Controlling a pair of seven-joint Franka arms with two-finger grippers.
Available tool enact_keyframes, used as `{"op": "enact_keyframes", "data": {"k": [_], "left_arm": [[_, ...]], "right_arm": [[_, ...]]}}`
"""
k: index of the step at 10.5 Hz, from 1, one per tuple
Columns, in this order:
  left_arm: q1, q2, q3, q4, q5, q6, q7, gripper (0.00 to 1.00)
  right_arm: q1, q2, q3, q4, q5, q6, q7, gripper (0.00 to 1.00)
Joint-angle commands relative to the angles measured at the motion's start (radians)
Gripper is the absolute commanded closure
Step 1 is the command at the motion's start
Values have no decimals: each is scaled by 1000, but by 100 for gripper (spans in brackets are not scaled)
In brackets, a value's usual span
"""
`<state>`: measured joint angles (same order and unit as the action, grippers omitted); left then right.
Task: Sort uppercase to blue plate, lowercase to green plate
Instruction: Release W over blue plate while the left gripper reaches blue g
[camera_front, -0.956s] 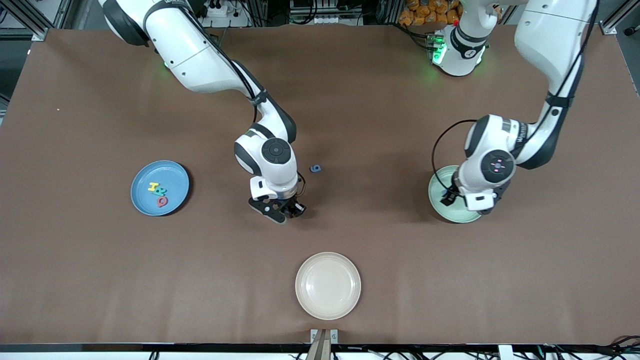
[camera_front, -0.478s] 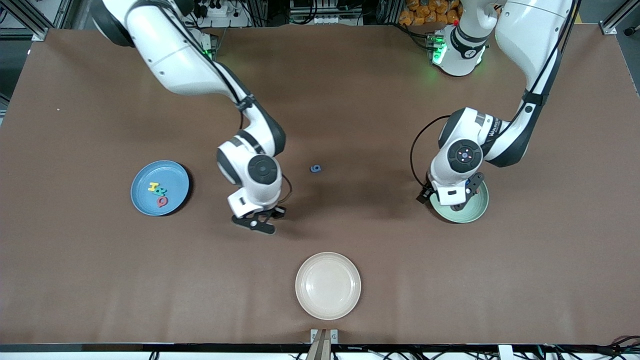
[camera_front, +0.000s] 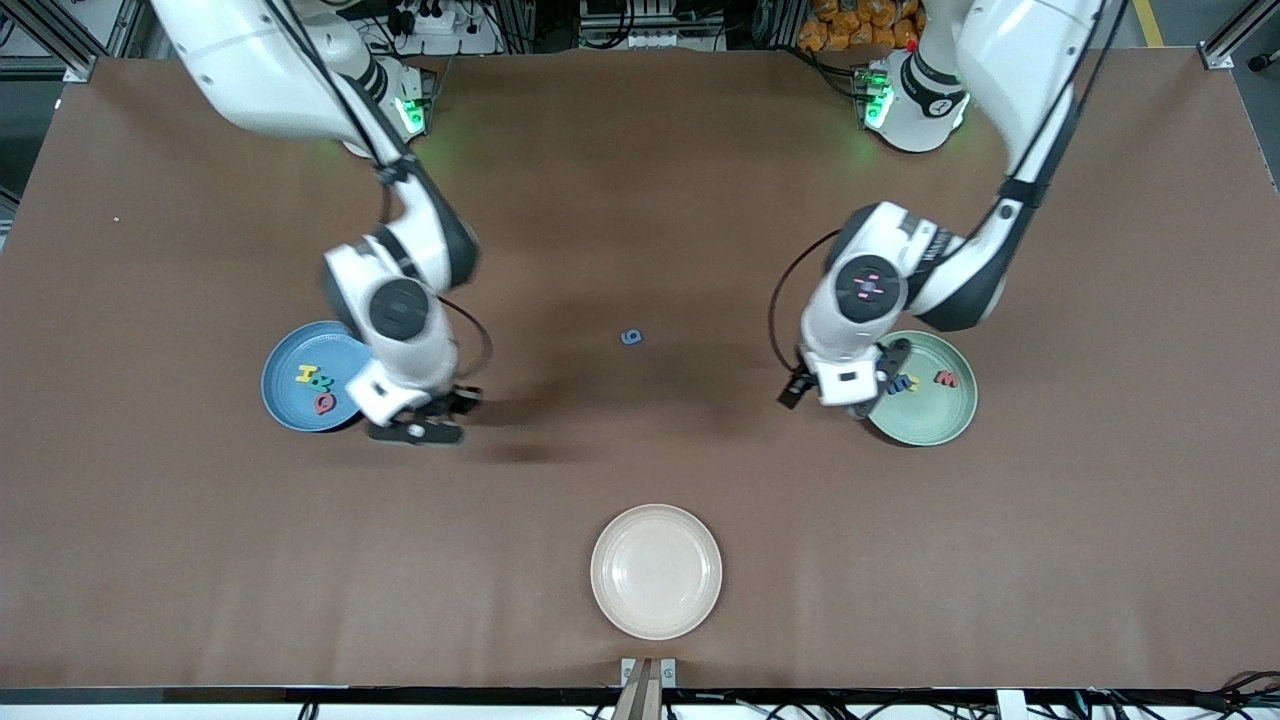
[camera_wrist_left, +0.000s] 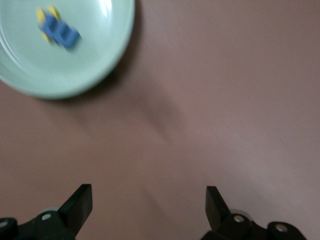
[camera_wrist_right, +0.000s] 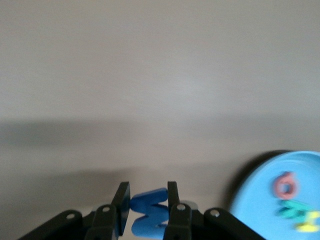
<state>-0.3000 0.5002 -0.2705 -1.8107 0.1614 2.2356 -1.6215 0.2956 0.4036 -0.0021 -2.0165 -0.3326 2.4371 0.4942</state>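
My right gripper (camera_front: 438, 416) hangs just off the rim of the blue plate (camera_front: 300, 345), shut on the blue W (camera_wrist_right: 150, 210), which stands between its fingers. On that plate lie a yellow H (camera_front: 305, 375), a teal R (camera_front: 322, 382) and a red Q (camera_front: 325, 403). My left gripper (camera_front: 845, 392) is open and empty over bare table beside the green plate (camera_front: 930, 420). That plate holds a blue m (camera_front: 899, 385) on a yellow letter (camera_wrist_left: 46, 20), and a small red letter (camera_front: 944, 379). A blue g (camera_front: 630, 337) lies alone mid-table.
A cream plate (camera_front: 655, 570) sits empty near the table's front edge, nearer the front camera than the g. Brown table surface (camera_front: 640, 200) stretches between the two arms.
My right arm has carried the W from mid-table toward the blue plate. My left arm has drawn off the green plate toward the table's middle, uncovering the letters in it.
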Motion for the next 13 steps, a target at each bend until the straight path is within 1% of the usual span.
{"op": "enact_keyframes", "data": {"k": [1,2,3,5,7,8,10,11,12,13], "left_arm": [[-89,107,5,125,-5,-5,-197,0],[-115,130,4,148,-6,-5,-290,0],[-142,155,4,175,-8,-5,-390,0],[-209,195,4,198,-10,-1,-619,0],[-278,201,5,200,-11,74,-839,0],[-306,213,5,202,-6,110,-926,0],[-356,228,16,203,0,151,-1006,0],[-370,238,20,202,3,166,-1023,0],[-387,250,45,199,4,185,-1043,0],[-424,256,83,194,12,199,-1067,0]], "right_arm": [[-16,-198,-146,-311,-3,163,-216,85],[-16,-219,-201,-356,-3,203,-291,85],[-16,-224,-243,-390,-2,248,-339,85],[-20,-221,-263,-416,-2,298,-353,85],[-20,-218,-263,-418,-2,303,-353,85],[-20,-215,-263,-416,-2,304,-352,81],[-20,-213,-263,-416,-2,304,-342,44],[-20,-213,-263,-416,0,304,-338,36],[-20,-213,-263,-416,15,304,-338,33],[-18,-215,-262,-416,20,303,-338,33]]}}
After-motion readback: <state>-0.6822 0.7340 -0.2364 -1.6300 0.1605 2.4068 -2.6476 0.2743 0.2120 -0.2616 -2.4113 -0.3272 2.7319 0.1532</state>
